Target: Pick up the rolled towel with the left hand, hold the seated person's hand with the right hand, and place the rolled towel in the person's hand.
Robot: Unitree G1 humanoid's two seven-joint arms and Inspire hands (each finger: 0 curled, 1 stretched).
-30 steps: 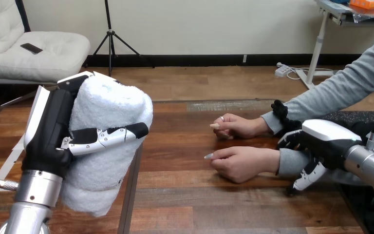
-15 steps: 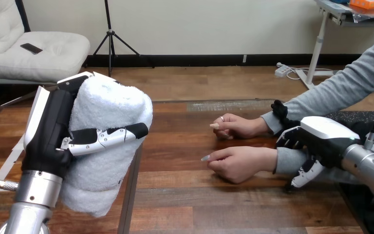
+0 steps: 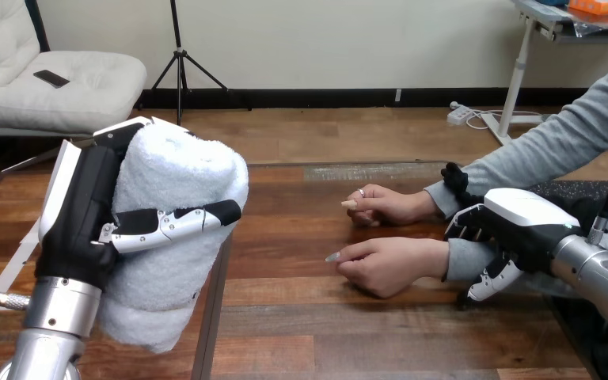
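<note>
The rolled white towel [image 3: 176,229] stands upright off the table at the view's left, and my left hand [image 3: 87,218] is shut on it, its thumb lying across the roll's front. My right hand [image 3: 522,222] sits over the person's nearer wrist in its grey sleeve [image 3: 463,261]. Its fingers [image 3: 461,227] curl down the far side and its thumb [image 3: 487,283] comes down the near side. The person's nearer hand [image 3: 384,265] rests knuckles up on the wooden table [image 3: 301,237], loosely curled. The person's farther hand [image 3: 384,206] lies just behind it.
A seam between two table boards [image 3: 212,317] runs under the towel. Open tabletop lies between the towel and the person's hands.
My right hand has shifted a little to the left along the person's nearer forearm, and that hand has slid slightly left with it. The left hand and towel have stayed put.
</note>
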